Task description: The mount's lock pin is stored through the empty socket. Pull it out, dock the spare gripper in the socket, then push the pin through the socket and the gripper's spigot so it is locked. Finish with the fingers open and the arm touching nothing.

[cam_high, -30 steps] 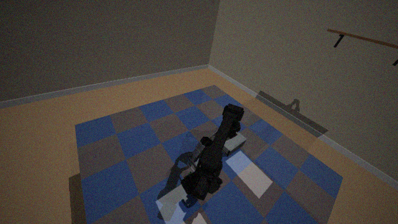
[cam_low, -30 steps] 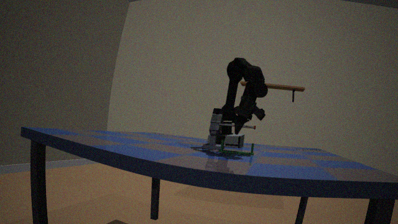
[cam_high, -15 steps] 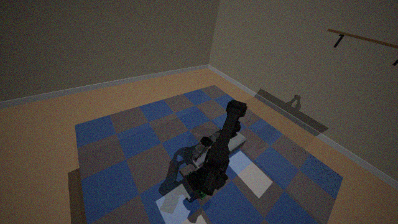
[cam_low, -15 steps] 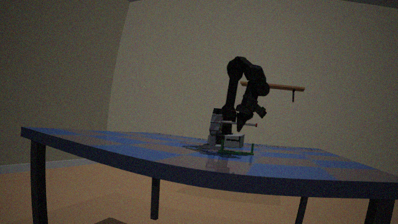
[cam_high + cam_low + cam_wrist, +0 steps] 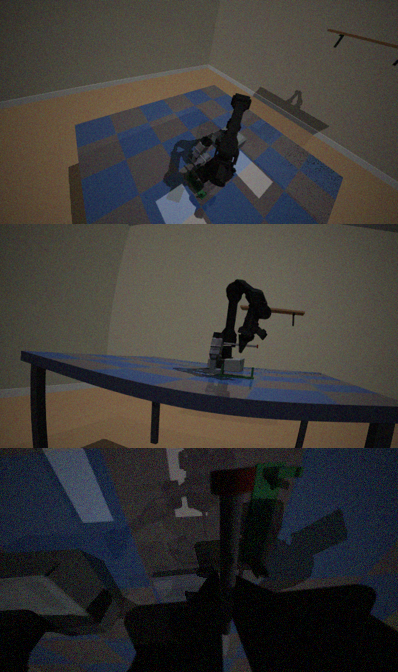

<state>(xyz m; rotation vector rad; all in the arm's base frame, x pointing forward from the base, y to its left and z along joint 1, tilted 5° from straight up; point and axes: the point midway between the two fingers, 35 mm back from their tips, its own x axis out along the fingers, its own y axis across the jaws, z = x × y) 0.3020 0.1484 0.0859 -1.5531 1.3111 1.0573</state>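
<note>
The lock pin (image 5: 251, 345) (image 5: 229, 538), a thin grey rod with a red head, is held nearly level above the table. My gripper (image 5: 241, 349) (image 5: 218, 575) is shut on its shaft. The red head points away from the grey segmented mount (image 5: 215, 350) (image 5: 201, 154). The pin's far end reaches close to the upper mount in the exterior view; whether it is inside the socket cannot be told. A green stand (image 5: 239, 376) (image 5: 201, 195) (image 5: 267, 480) with upright posts stands below the pin. The spare gripper cannot be told apart from the dark and grey parts here.
A pale grey box (image 5: 234, 364) (image 5: 245, 140) stands beside the mount, near the arm's base. The table (image 5: 199, 398) has a blue and brown checkered top. A wooden shelf (image 5: 360, 38) (image 5: 287, 311) is on the wall behind the arm.
</note>
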